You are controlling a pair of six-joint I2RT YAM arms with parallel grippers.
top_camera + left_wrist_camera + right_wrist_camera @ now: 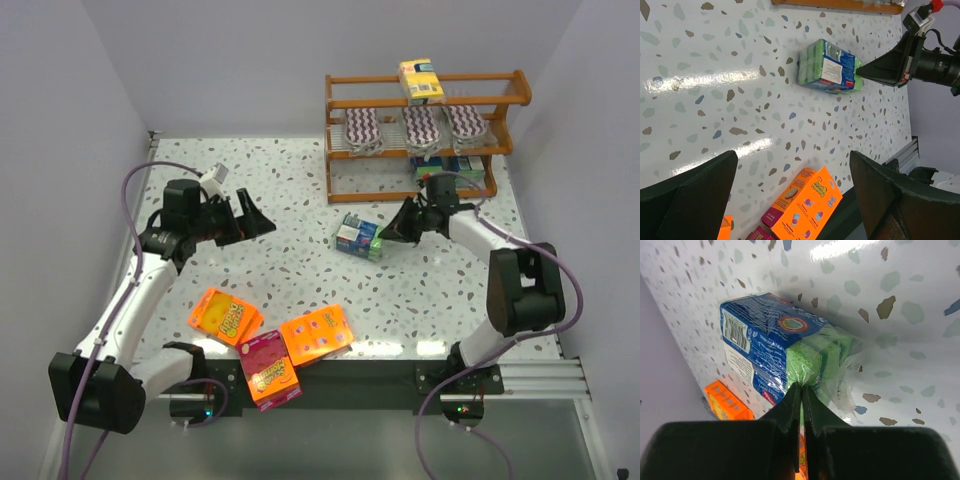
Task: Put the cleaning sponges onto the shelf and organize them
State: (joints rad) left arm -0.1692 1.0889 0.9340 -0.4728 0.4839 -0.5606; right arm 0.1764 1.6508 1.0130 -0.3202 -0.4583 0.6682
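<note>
Several sponges (362, 128) are sitting on the shelf (430, 103); right fingers (801, 390) are pinching shut on another blue-green pack (356, 237) (left fingers (255, 222) gaping, empty).

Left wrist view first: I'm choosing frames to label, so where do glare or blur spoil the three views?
Left wrist: white glare streaks on the table, its own jaws dark and soft, the blue-and-green sponge pack sharp. Right wrist: glare at the top edge, shine on the pack's wrap, shut jaws soft. Top external: even light, faint shadows, nothing blurred.
</note>
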